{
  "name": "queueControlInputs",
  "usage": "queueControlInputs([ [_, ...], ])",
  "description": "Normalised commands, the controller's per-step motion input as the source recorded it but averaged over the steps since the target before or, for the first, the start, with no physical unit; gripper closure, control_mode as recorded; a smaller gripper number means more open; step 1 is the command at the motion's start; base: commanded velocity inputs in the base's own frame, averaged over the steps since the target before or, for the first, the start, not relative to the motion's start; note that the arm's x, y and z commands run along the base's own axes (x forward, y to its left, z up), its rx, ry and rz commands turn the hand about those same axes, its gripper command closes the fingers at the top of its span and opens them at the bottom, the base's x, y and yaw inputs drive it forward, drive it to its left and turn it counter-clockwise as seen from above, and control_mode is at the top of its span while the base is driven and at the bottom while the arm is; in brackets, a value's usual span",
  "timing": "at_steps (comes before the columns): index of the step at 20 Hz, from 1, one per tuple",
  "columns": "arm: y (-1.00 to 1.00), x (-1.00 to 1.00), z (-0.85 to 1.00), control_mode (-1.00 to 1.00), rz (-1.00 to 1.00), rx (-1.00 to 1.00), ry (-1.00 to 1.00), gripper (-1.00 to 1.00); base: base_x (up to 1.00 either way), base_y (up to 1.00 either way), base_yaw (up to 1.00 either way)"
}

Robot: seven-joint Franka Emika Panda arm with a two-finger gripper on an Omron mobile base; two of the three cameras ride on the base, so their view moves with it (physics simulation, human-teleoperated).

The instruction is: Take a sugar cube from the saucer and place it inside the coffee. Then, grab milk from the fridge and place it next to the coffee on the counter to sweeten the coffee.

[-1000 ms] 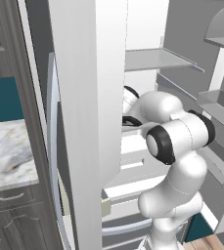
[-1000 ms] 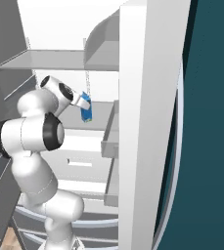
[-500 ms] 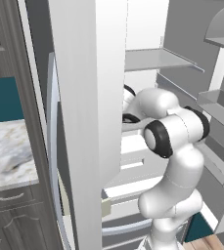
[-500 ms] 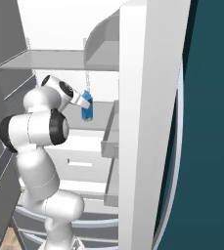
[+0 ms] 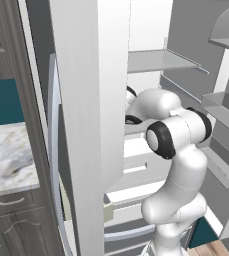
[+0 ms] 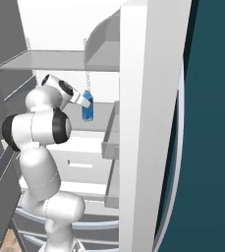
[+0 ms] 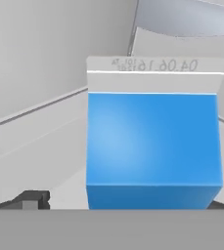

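Observation:
The milk (image 6: pixel 88 113), a bright blue carton with a paler top, stands on a shelf inside the open fridge (image 6: pixel 60 61). My gripper (image 6: pixel 86 102) reaches in at the carton's upper part. In the hand view the milk (image 7: pixel 152 141) is close and central, and my gripper (image 7: pixel 125 202) is open with a dark fingertip (image 7: pixel 31 200) low on its left side and the other at the right edge. The jaws straddle the carton without clamping it. The counter (image 5: pixel 6 160) lies to the left. The coffee, saucer and sugar cube are out of view.
The fridge's white door (image 5: pixel 86 100) stands open in front of the arm on the left. Grey door bins (image 5: pixel 226 110) line the right side. A second open door (image 6: pixel 148 123) with a bin (image 6: pixel 111 140) stands just right of the milk. Drawers sit below the shelf.
The hand has edged forward to the milk carton, and the elbow has swung slightly across. The jaws have stayed open and the carton has moved slightly.

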Motion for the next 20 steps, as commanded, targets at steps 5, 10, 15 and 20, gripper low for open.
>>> queueControlInputs([
  [5,-0.06,0.0,0.0,-1.0,0.0,-0.07,-0.01,-1.0,0.0,0.0,0.0],
  [10,0.0,0.0,0.0,-1.0,0.0,-0.01,0.0,1.0,0.0,0.0,0.0],
  [15,0.0,0.0,0.0,-1.0,0.0,0.0,0.0,1.0,0.0,0.0,0.0],
  [20,-0.01,-0.12,0.03,-1.0,0.0,0.0,0.0,1.0,0.0,0.0,0.0],
])
